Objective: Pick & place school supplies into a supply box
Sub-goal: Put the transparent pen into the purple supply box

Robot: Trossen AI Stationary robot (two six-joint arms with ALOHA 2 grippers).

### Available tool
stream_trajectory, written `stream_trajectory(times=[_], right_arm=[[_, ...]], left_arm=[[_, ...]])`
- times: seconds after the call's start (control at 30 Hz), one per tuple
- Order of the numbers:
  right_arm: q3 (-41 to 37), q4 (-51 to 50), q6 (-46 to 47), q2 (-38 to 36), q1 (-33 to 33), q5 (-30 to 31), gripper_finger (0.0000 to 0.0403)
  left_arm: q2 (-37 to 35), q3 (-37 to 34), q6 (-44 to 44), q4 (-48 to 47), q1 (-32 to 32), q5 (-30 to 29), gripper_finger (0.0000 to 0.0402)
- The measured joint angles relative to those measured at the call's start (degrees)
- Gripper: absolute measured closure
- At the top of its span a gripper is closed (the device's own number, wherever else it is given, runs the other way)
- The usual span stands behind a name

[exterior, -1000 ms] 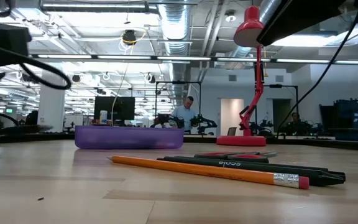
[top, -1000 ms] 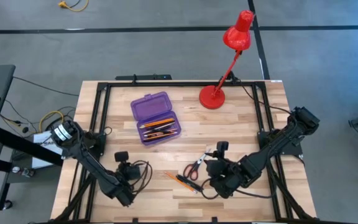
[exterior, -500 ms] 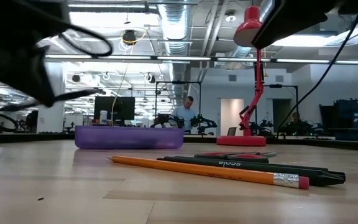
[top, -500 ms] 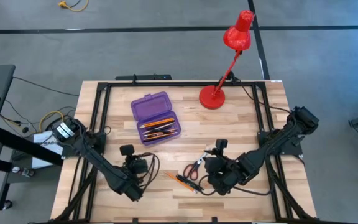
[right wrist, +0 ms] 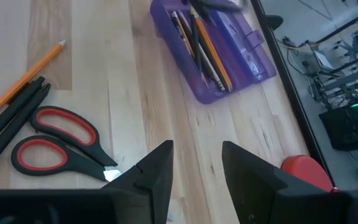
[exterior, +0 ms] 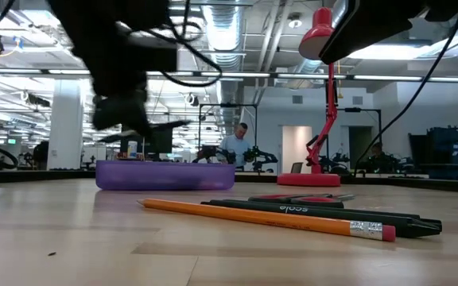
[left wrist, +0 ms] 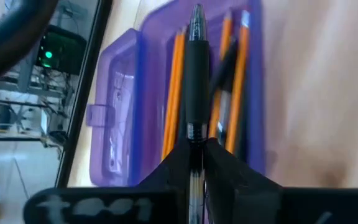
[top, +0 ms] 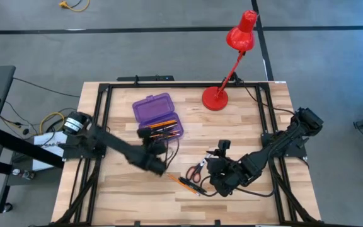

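A black pen (left wrist: pixel 197 74) is clamped between the left gripper (left wrist: pixel 196 155) fingers, held over the open purple box (top: pixel 158 120) at table 11 o'clock. Right gripper (right wrist: pixel 196 163) fingers are parted, scissors (right wrist: pixel 58 144) just beside, at 5 o'clock.

Left gripper (left wrist: pixel 193 163) swung from the table's near edge to the supply box (top: pixel 158 119), black pen (left wrist: pixel 196 68) clamped.

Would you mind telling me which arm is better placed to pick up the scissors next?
Right. The right gripper is open and empty beside the scissors, which show in its wrist view. The left gripper is over the supply box, shut on a black pen.
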Motion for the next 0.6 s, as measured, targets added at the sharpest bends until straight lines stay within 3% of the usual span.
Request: stream_trajectory(times=[0.27, 0.6], right_arm=[[0.00, -0.04, -0.02, 0.00, 0.00, 0.10, 0.0271], [0.00, -1.02, -0.04, 0.00, 0.00, 0.08, 0.0270]], left_arm=[[0.00, 0.02, 12.21, 9.53, 8.89, 1.53, 0.0389], [0.00, 0.04, 14.52, 10.11, 12.77, 3.74, 0.0379]])
